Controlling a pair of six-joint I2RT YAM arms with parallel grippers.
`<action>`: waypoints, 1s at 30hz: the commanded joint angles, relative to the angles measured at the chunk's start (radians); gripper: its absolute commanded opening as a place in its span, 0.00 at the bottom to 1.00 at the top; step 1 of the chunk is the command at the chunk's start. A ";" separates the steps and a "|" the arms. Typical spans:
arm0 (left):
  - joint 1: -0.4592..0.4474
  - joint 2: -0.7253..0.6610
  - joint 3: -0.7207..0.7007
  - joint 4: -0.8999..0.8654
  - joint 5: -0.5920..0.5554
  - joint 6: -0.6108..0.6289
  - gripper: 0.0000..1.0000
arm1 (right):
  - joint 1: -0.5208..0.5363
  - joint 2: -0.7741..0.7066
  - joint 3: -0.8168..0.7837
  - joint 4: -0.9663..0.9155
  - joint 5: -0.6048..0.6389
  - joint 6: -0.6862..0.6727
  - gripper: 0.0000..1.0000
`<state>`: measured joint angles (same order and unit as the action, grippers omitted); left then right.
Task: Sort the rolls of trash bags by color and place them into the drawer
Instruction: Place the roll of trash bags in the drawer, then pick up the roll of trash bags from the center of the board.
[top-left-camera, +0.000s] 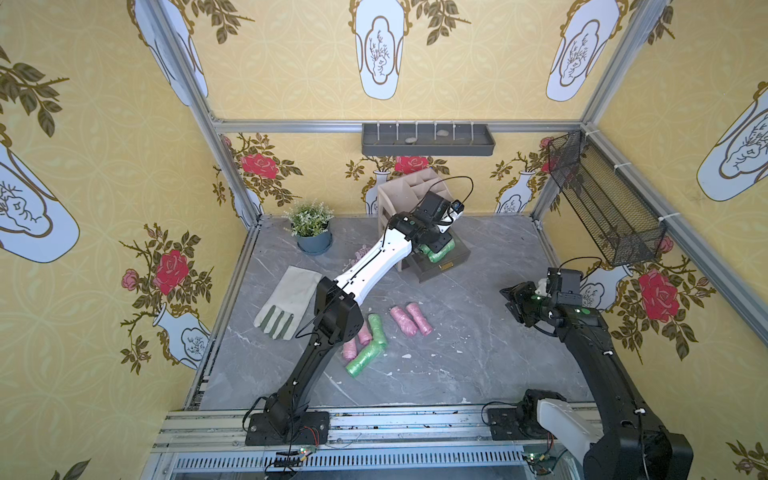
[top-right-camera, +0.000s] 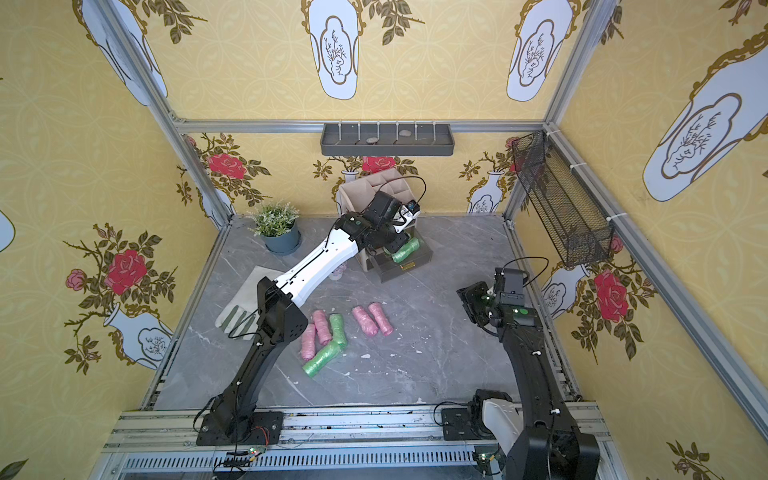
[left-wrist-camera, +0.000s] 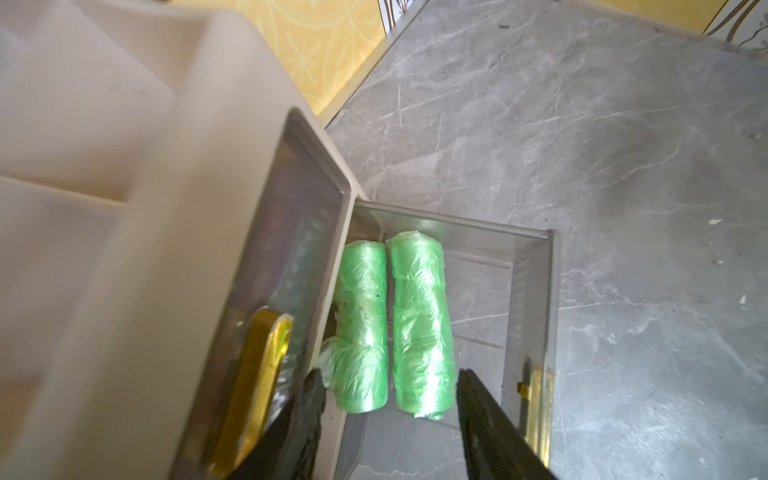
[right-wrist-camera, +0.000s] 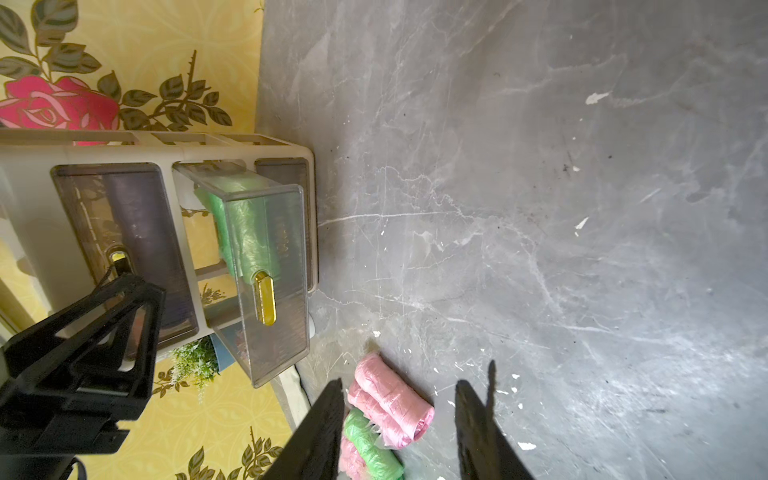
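Far left on the grey marble-look table (top-left-camera: 457, 365): a pale canvas work glove (top-left-camera: 286, 303), flat and apart from everything. Behind it, a small leafy plant in a blue-grey pot (top-left-camera: 313, 243). Neither part of the job.

Toward the middle, loose on the table: a heap of four short cylinders of crinkly film, two pink rolls (top-right-camera: 321, 327) and two green rolls (top-right-camera: 321, 360), all touching. Just beside the heap, a further pink pair (top-right-camera: 366, 321), side by side.

Behind, against the back wall: a beige plastic desk organiser (top-left-camera: 399, 195) with one smoky clear drawer (left-wrist-camera: 536, 291), gold-handled, pulled out. Inside, two green film rolls (left-wrist-camera: 419, 324) lying side by side and touching. Left hand (left-wrist-camera: 387, 374) low over the drawer, fingers spread to either side of both rolls, squeezing neither as far as visible.

Far right: right hand (right-wrist-camera: 400, 384) raised above the table, well apart from the drawer, fingers parted, nothing between them.

Step in hand, by the look of it: setting green into the drawer. Half done for green, pink not yet begun. Next move likely: lift clear of the drawer walls and the organiser frame, return to the heap, take a green roll without dragging the touching pink ones.
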<state>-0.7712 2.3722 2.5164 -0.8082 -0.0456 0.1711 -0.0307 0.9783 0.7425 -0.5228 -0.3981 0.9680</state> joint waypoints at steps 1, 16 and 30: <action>-0.004 -0.080 -0.069 0.060 0.038 -0.013 0.54 | 0.000 -0.024 0.012 -0.012 -0.005 -0.003 0.45; -0.014 -0.727 -0.764 0.251 -0.110 -0.188 0.67 | 0.212 -0.136 0.030 -0.023 0.085 0.077 0.45; 0.022 -1.213 -1.244 0.135 -0.442 -0.548 0.76 | 1.083 0.262 0.156 0.099 0.629 0.480 0.50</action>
<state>-0.7570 1.2175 1.3159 -0.6434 -0.4313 -0.2665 0.9714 1.1774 0.8669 -0.4900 0.0708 1.3018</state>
